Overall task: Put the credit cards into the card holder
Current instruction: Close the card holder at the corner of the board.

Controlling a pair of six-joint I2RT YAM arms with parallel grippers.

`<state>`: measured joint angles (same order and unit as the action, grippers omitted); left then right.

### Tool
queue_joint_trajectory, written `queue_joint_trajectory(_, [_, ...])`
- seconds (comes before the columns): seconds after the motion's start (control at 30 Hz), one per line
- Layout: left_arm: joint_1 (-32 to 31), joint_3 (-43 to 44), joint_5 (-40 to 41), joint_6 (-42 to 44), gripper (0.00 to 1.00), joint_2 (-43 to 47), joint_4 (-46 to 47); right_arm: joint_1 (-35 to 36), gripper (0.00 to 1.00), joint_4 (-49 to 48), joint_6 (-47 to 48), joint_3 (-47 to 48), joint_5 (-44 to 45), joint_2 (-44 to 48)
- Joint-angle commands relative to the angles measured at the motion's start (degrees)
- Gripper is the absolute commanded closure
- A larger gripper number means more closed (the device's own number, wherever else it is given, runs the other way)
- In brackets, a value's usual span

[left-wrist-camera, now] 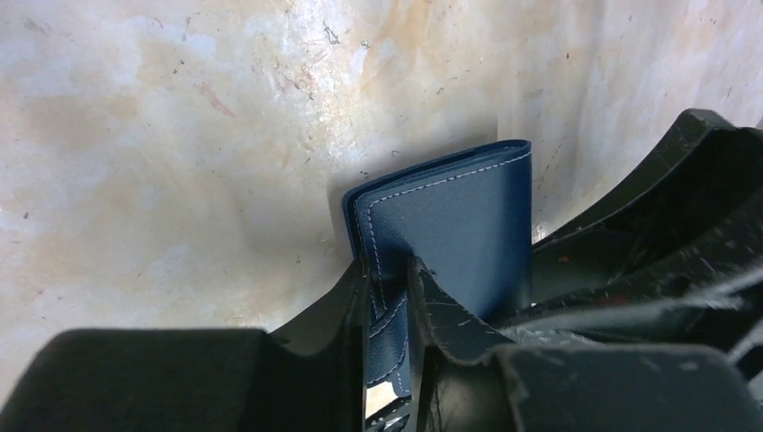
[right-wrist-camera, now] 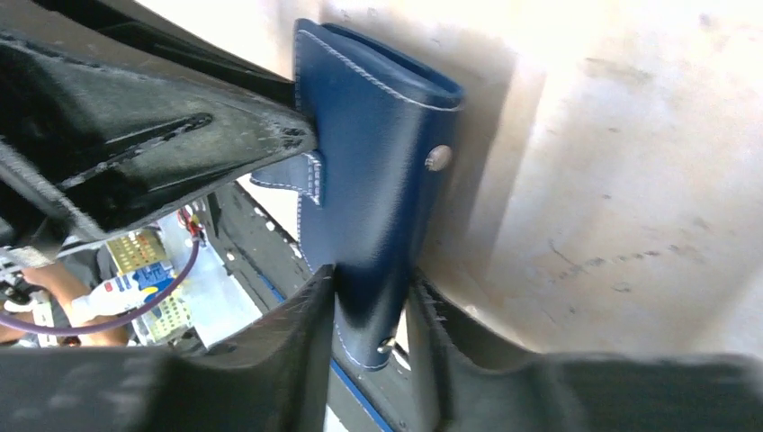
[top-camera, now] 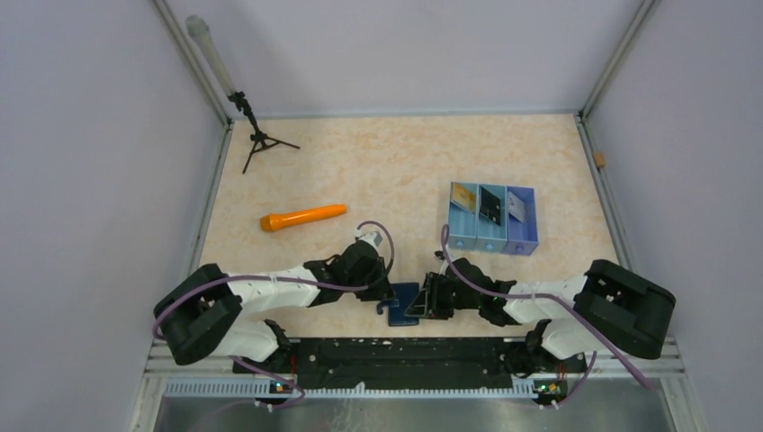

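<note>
The card holder [top-camera: 402, 298], a navy wallet with a round snap stud, is between both grippers near the table's front edge. My left gripper [top-camera: 385, 293] is slightly open at its stitched edge [left-wrist-camera: 459, 225]. From the other side, my right gripper [top-camera: 423, 299] is shut across the cover [right-wrist-camera: 378, 162], below the stud. The credit cards lie further back: a gold one [top-camera: 463, 197], a black one [top-camera: 490, 205] and a white one [top-camera: 516, 207], each in its own compartment.
The blue three-compartment tray [top-camera: 521, 243] with the cards stands right of centre. An orange torch-shaped object [top-camera: 303, 217] lies to the left. A small black tripod [top-camera: 259, 139] stands at the back left corner. Walls enclose the table.
</note>
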<state>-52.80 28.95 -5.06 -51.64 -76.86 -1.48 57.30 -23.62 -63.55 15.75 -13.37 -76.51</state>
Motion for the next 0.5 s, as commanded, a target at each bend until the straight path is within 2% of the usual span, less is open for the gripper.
queue_joint_trajectory(0.0, [-1.5,-2.9,3.9,-1.8,0.78,-1.4,-6.6,0.0,0.77,-3.7,-2.2,-0.6,1.9,0.6])
queue_joint_trajectory(0.07, [-1.6,-3.2,4.1,-2.4,0.74,0.5,-5.7,0.0,0.90,-3.2,-2.4,-0.8,3.9,2.2])
queue_joint_trajectory(0.1, [-1.6,-3.1,4.4,-2.5,0.68,1.5,-5.8,0.1,0.98,-2.3,-2.3,-0.6,4.9,3.6])
queue_joint_trajectory(0.13, [-1.6,-2.6,5.6,-2.4,0.58,2.8,-6.8,0.1,1.00,-0.8,-1.8,0.0,5.7,4.7])
queue_joint_trajectory(0.3, [-1.5,6.7,17.0,-0.8,0.31,9.4,-19.6,0.0,1.00,17.4,6.3,8.6,11.4,9.8])
queue_joint_trajectory(0.37, [-1.6,12.0,20.0,-0.2,0.26,11.4,-23.4,0.1,1.00,24.3,10.7,13.3,14.4,10.5])
queue_joint_trajectory(0.47, [-1.6,16.8,20.4,0.2,0.21,13.4,-22.9,0.1,1.00,31.8,16.9,19.6,18.7,10.1])
